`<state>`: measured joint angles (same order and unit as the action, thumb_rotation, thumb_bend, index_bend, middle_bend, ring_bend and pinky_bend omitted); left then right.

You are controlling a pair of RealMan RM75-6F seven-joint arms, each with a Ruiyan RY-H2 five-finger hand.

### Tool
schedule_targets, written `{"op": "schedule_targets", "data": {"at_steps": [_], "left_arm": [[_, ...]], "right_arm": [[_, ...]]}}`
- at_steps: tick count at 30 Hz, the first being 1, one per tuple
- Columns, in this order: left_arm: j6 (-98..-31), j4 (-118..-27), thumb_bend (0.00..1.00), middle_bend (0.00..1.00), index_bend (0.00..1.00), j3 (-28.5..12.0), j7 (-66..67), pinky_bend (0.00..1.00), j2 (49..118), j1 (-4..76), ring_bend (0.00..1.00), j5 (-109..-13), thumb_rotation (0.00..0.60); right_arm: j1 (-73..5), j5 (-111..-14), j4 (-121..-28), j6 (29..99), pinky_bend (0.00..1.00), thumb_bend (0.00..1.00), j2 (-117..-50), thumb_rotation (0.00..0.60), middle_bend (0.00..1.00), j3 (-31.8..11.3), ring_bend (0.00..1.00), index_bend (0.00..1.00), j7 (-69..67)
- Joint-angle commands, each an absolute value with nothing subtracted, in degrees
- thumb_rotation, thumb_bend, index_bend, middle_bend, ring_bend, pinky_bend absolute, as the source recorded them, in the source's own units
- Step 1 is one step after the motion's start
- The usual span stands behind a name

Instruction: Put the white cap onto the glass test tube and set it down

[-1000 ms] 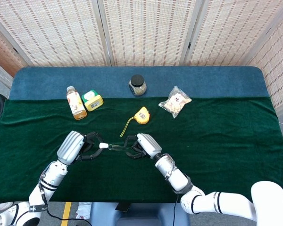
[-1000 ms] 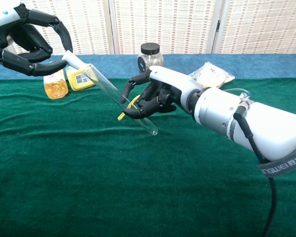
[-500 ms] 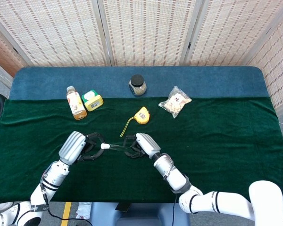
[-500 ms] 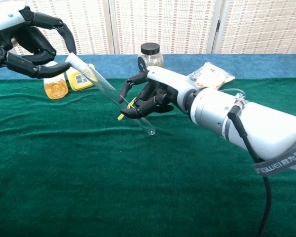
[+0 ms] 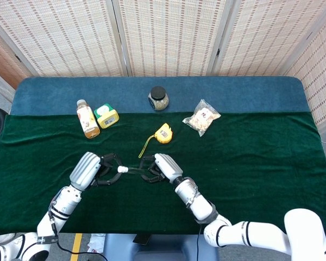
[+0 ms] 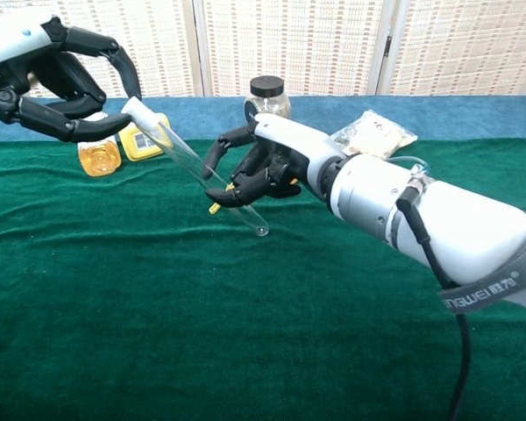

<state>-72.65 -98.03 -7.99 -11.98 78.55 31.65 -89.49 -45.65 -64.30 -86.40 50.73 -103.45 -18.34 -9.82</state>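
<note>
The glass test tube (image 6: 202, 171) slants above the green cloth, its mouth up-left and its rounded end low near the middle. The white cap (image 6: 133, 107) sits at the tube's mouth, pinched by the fingertips of my left hand (image 6: 57, 74). My right hand (image 6: 254, 167) grips the tube's lower half between thumb and curled fingers, with one finger lifted off. In the head view the cap (image 5: 121, 169) and tube (image 5: 135, 171) span the gap between the left hand (image 5: 92, 169) and the right hand (image 5: 157, 167), near the table's front.
Behind the hands lie a yellow tape measure (image 5: 163, 133), an orange drink bottle (image 5: 86, 118), a yellow-green box (image 5: 106, 116), a black-lidded jar (image 5: 158, 98) and a snack bag (image 5: 201, 118). A green cloth (image 5: 250, 163) covers the table.
Both hands drifted slightly, the left hand moving closer to the right hand. The cap has slid further onto the tube's mouth. One finger of the right hand has stayed lifted.
</note>
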Motion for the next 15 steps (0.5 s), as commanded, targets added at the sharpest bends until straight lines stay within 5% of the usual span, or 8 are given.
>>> {"op": "schedule_targets", "data": {"at_steps": [1,15], "left_arm": [[-72.52,-97.87,0.44,1.00,0.63,-7.88,-12.01,0.86,78.68,31.71,0.90,-89.44,0.600],[-72.35,-97.45,0.44,1.00,0.63,-7.52,-11.85,0.86,79.14,31.90,0.90,-89.46,0.600]], "right_arm": [[-45.67,-64.56,-86.33,50.91,1.00,0.79,-103.66,0.600,1.00,-18.38,1.00,0.86,-10.01],[-45.92,-64.46,-85.98,51.11,1.00,0.79,-104.40,0.600,1.00,-18.63,1.00,0.86,-10.26]]}}
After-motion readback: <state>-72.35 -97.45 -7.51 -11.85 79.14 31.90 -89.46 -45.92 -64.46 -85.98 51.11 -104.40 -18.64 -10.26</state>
